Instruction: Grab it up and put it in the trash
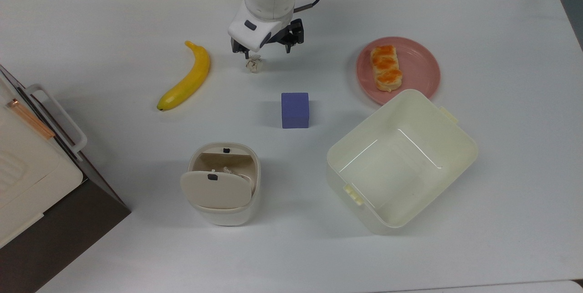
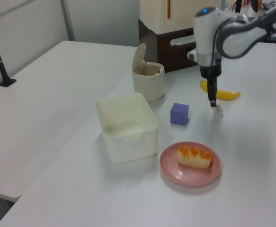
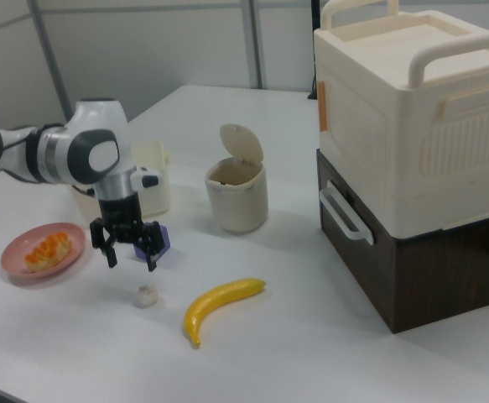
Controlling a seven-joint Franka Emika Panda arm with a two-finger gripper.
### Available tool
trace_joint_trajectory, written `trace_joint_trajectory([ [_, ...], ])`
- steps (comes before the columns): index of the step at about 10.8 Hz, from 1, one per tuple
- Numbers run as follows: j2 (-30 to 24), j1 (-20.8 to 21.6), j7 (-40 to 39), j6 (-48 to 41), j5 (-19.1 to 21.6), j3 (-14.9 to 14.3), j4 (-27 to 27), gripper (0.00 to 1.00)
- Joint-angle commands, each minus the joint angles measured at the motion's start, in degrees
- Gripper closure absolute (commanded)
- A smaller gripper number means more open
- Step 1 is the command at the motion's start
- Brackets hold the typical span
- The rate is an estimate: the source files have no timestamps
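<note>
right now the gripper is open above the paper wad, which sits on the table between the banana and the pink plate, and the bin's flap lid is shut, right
Not quite: the bin's flap lid is tilted open, as the right view shows. The rest holds: the gripper is open above the paper wad, which sits on the table between the banana and the pink plate.

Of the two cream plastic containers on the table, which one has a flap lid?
The small cream-beige bin, with its lid tilted open. The larger pale-yellow rectangular tub has no lid.

Bare table (image 1: pixel 114 19) around wad (image 1: pixel 254 64)
</note>
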Motion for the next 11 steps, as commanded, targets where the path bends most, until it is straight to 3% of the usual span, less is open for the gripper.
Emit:
trace_joint_trajectory([
  [1,-2.19,0.54,-3.65,5.04,-2.87,-0.88,-6.64,0.0],
  [3,-0.7,0.45,-3.74,5.93,-4.55,-0.88,-6.83,0.0],
  [4,-0.09,0.45,-3.74,6.89,-4.55,-0.88,-6.83,0.06],
  [6,1.32,0.54,-3.66,7.51,-5.86,-0.88,-6.65,0.27],
  [10,1.24,0.63,-3.83,6.99,-6.48,-0.88,-5.08,0.83],
  [11,-0.33,0.63,-4.44,4.2,-6.48,-0.97,-2.72,0.86],
])
